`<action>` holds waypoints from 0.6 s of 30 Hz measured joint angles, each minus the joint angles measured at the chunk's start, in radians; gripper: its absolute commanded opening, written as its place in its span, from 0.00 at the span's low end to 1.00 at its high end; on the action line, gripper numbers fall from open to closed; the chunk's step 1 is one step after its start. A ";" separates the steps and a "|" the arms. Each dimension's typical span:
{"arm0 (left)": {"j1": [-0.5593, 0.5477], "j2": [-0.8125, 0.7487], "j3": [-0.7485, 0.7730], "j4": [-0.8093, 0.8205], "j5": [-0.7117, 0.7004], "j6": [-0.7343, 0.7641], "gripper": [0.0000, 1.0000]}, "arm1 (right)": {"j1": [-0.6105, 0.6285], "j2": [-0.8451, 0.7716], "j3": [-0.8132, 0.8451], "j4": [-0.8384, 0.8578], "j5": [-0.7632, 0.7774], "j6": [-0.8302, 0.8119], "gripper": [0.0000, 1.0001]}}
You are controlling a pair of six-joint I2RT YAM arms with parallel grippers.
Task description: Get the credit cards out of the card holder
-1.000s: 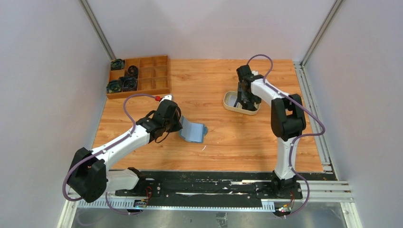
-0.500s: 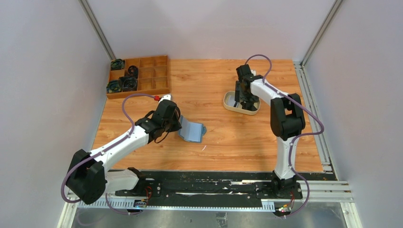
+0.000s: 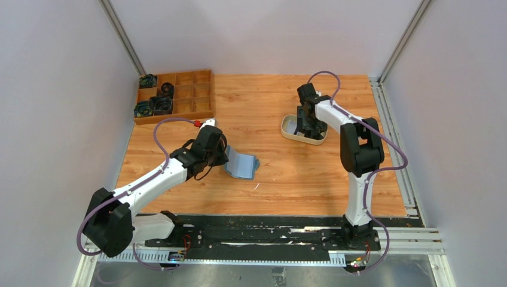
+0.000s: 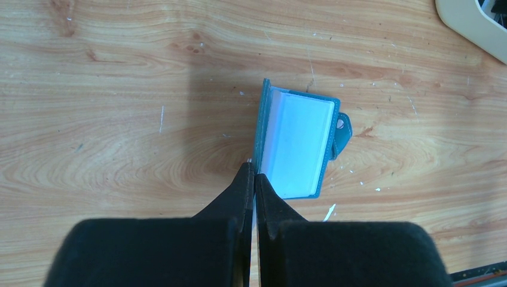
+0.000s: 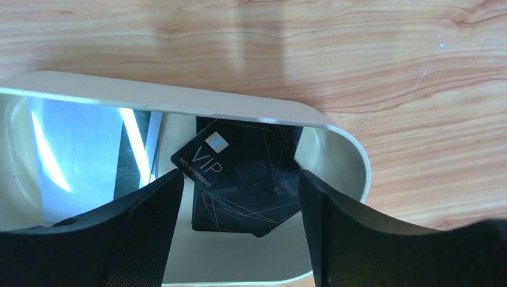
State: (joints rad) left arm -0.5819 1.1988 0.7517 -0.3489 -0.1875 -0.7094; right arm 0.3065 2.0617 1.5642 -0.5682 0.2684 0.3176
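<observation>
The teal-blue card holder [image 3: 242, 165] lies open on the wooden table, its pale blue slot lining [image 4: 297, 143] facing up and its snap tab on the right. My left gripper [image 3: 222, 156] is shut on the holder's left cover edge [image 4: 261, 128], with the fingertips [image 4: 246, 179] pressed together. My right gripper [image 3: 308, 127] is open and empty, low over the cream oval tray [image 3: 288, 130]. Black VIP credit cards [image 5: 245, 185] lie loose in the tray [image 5: 179, 98] between the fingers, and a pale card [image 5: 78, 149] lies at their left.
A wooden compartment box [image 3: 176, 95] holding small black fans stands at the back left. Grey walls close in the table on the left, back and right. A black rail [image 3: 257, 233] runs along the near edge.
The right gripper has shifted slightly over the tray. The left gripper and the card holder have stayed in place.
</observation>
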 measured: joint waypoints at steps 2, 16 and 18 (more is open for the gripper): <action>0.000 0.000 0.000 0.000 0.000 0.000 0.00 | 0.000 0.002 0.007 -0.021 0.007 0.001 0.74; 0.000 0.000 0.000 -0.006 -0.001 0.000 0.00 | -0.016 0.020 0.032 -0.046 -0.008 0.094 0.73; 0.000 0.000 0.000 -0.006 -0.002 0.000 0.00 | -0.016 0.027 0.043 -0.047 -0.002 0.108 0.73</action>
State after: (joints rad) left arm -0.5819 1.1988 0.7517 -0.3553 -0.1890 -0.7090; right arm 0.2909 2.0884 1.6070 -0.6151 0.2661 0.4255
